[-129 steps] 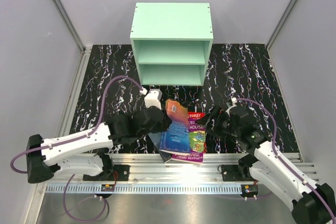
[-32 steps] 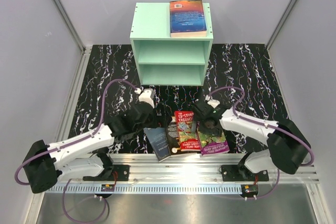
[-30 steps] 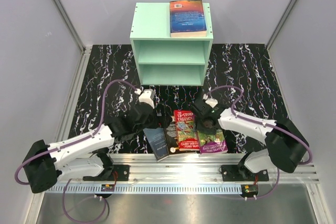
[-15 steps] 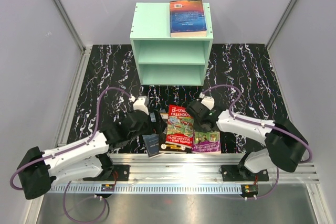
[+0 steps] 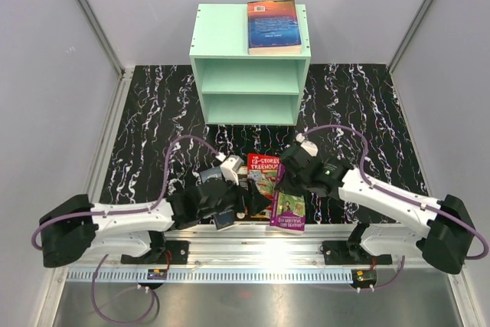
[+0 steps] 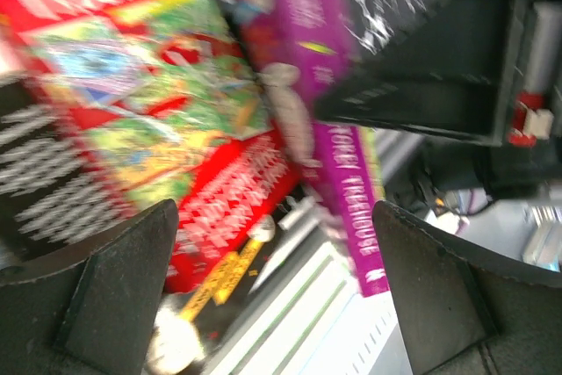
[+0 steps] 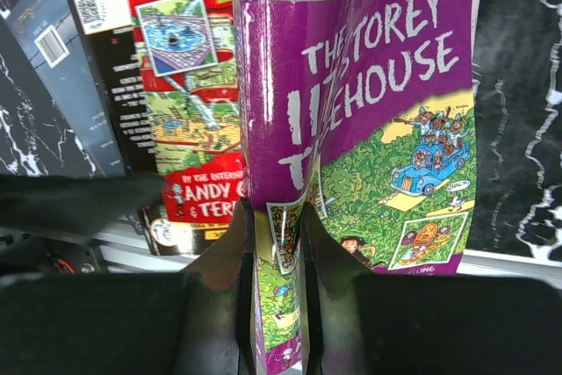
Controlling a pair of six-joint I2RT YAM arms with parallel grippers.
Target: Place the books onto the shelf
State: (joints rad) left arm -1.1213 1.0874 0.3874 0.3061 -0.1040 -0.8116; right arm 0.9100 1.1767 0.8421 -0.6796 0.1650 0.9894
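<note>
Pinching purple book at left edge, right gripper holds it tilted, likely for lifting clear. Left gripper wide open over red book. Shelf at 12 o'clock, blue book on top.

Top camera looks down from high at the near side over the whole counter; both wrist cameras sit close, sharing the purple book.

On the purple book, right of centre in the right wrist view, the cover shows "THE", "TOREY" and "EHOUSE". The red book, upper left, shows "TREEHOU", then lower down "ANDY G" and "& TER". In the top view its title reads "13-STOREY TREEHOUSE". The black book at far left carries print too small to read.
</note>
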